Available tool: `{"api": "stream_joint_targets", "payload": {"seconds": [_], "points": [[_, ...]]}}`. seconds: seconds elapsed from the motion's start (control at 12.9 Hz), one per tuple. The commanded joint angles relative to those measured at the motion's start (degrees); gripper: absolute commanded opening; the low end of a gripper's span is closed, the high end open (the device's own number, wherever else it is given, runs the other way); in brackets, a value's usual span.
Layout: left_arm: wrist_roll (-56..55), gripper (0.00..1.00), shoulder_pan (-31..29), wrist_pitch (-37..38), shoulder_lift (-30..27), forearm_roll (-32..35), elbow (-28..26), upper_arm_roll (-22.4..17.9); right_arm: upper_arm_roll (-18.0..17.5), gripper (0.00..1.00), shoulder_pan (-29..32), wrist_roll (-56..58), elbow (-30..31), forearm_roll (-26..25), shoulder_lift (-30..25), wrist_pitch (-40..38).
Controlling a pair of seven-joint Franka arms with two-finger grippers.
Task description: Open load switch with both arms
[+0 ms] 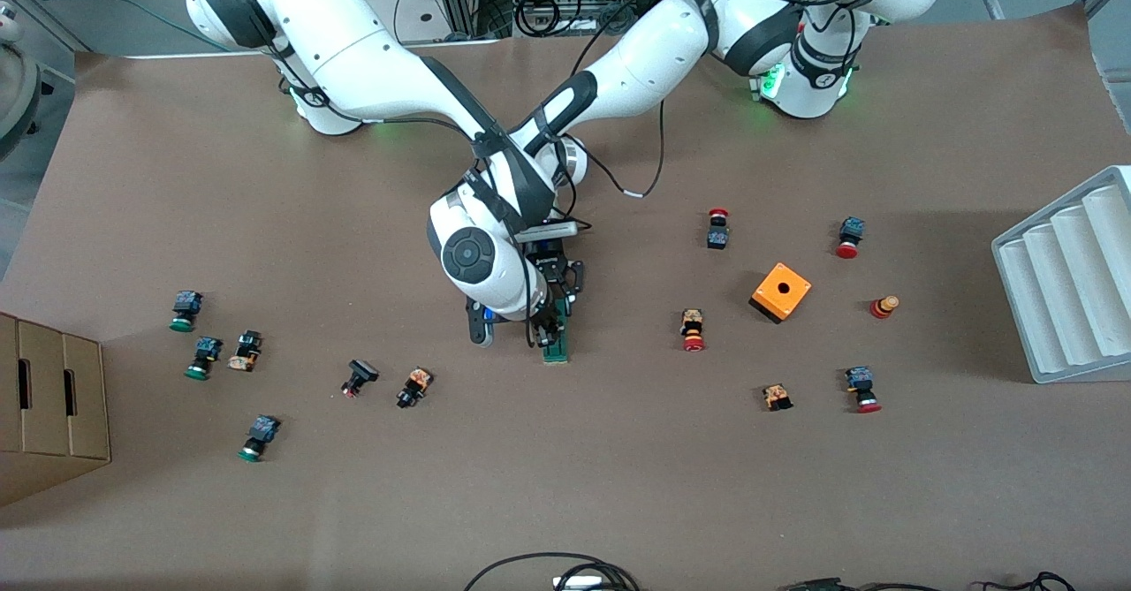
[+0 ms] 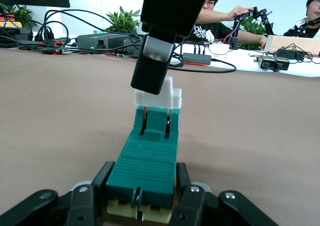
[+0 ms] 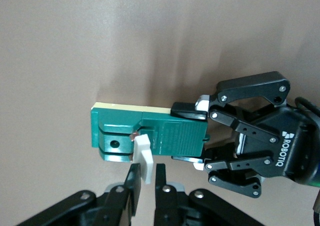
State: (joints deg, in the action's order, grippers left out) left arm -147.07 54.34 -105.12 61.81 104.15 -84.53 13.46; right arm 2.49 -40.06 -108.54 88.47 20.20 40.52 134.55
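Observation:
The dark-green load switch (image 1: pixel 556 349) lies flat on the brown table's middle, under both hands. My left gripper (image 2: pixel 142 186) is shut on the switch body (image 2: pixel 147 158), with one black finger (image 2: pixel 102 180) on each long side. It also shows in the right wrist view, where the left gripper (image 3: pixel 189 133) clamps the end of the switch (image 3: pixel 172 136). My right gripper (image 3: pixel 146 182) is shut on the white sliding tab (image 3: pixel 143 156), which stands up from the switch. In the left wrist view one right finger (image 2: pixel 152 71) covers the tab (image 2: pixel 170 93). In the front view the left gripper (image 1: pixel 563 304) and right gripper (image 1: pixel 542 335) meet over the switch.
An orange square box (image 1: pixel 781 291) and several red-capped pushbuttons (image 1: pixel 693 329) lie toward the left arm's end. Green-capped pushbuttons (image 1: pixel 185 310) and others lie toward the right arm's end. A grey ridged tray (image 1: pixel 1069 282) and a cardboard box (image 1: pixel 49 397) stand at the table's ends.

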Motion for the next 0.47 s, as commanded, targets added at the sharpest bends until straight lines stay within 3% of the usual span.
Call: {"api": "stream_joint_targets", "payload": {"seconds": [0.0,0.39], "points": [[0.12,0.56,-1.16,-1.49,1.73,0.97,1.38,1.22,-0.12,0.17,-0.72,-0.27,2.06,-1.3,-0.27,1.24],[0.03,0.56,-1.16,-1.67,1.82,0.97,1.38,1.22,-0.12,0.17,-1.69,-0.36,3.55,-1.65,-0.36,3.09]]}}
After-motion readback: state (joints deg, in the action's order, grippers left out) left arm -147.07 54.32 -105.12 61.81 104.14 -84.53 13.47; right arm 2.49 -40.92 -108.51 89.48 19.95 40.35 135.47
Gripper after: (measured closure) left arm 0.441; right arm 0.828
